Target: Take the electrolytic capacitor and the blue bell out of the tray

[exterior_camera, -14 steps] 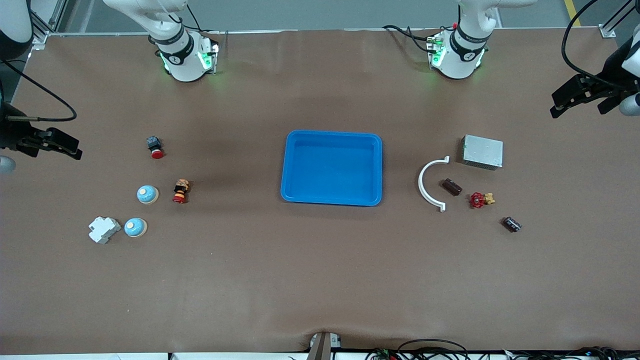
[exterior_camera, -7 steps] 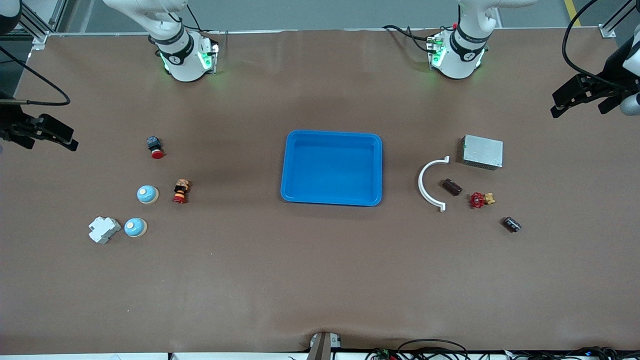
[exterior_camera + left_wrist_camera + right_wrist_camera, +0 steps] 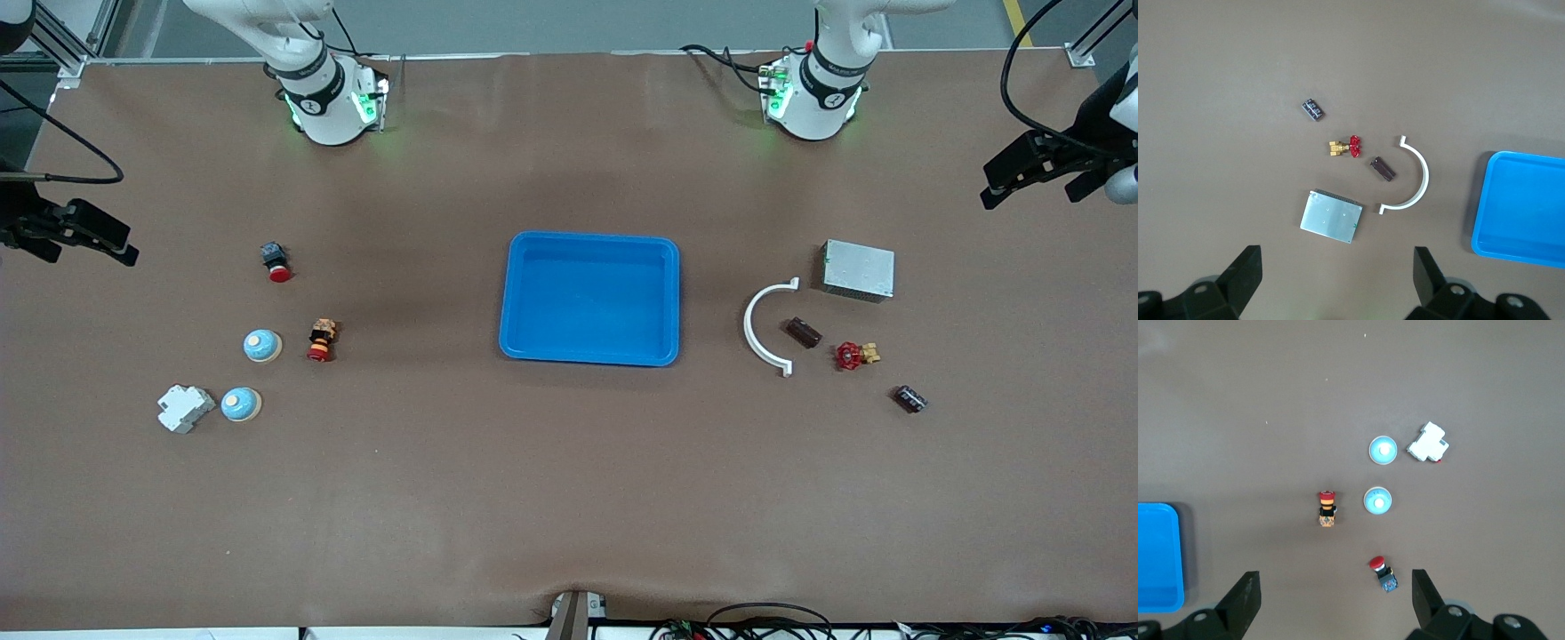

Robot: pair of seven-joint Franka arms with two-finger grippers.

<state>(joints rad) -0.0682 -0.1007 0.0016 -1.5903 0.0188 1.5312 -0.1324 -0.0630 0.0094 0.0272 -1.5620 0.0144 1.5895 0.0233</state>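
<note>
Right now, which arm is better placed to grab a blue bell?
Right. Both blue bells lie toward its end, where the open right gripper hovers; the left gripper hangs open over its own end.

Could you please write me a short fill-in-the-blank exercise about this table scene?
1. The tray holds ____ objects.
2. ____ blue bells lie toward the right arm's end of the table.
3. The grey box lies toward the ____ arm's end of the table.
4. Both the left claw and the right claw are ____.

Missing words: no; two; left; open
</note>
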